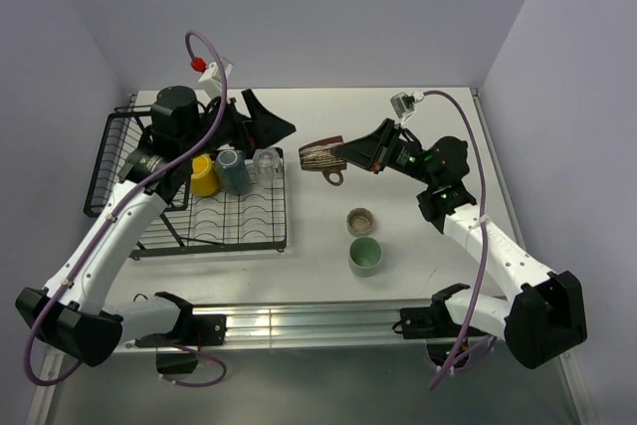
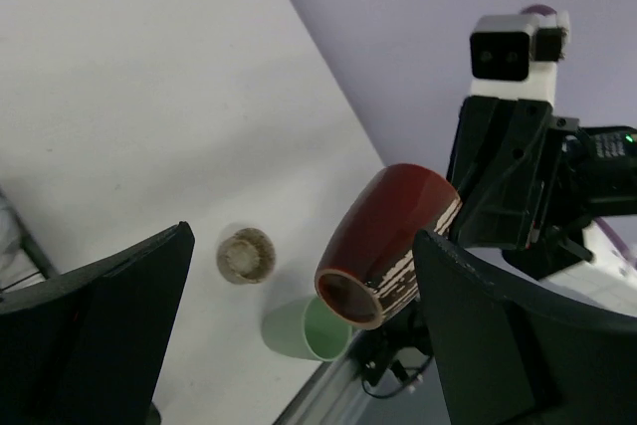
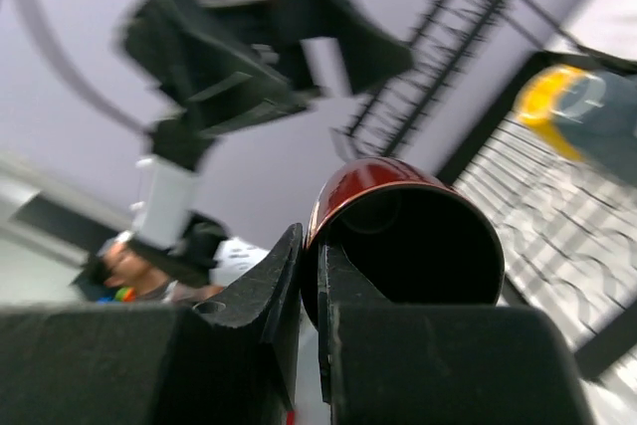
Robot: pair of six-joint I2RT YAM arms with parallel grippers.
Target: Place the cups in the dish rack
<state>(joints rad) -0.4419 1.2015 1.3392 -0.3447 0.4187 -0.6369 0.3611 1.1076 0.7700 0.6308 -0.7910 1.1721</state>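
Right gripper pinches rim of red-brown mug, holding it in air just right of dish rack. Left gripper gapes wide over rack's right edge, facing mug. Looks like handover. I'd ease mug squarely between left fingers, close left firmly, then release right.

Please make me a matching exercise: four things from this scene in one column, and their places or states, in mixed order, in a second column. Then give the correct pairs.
Column one
1. yellow mug
2. pale green tumbler
3. dark red mug
4. left end effector

Column two
A. gripped at its rim by the right end effector
B. open, holding nothing
C. standing in the dish rack
D. standing on the table

Pairs: 1-C, 2-D, 3-A, 4-B
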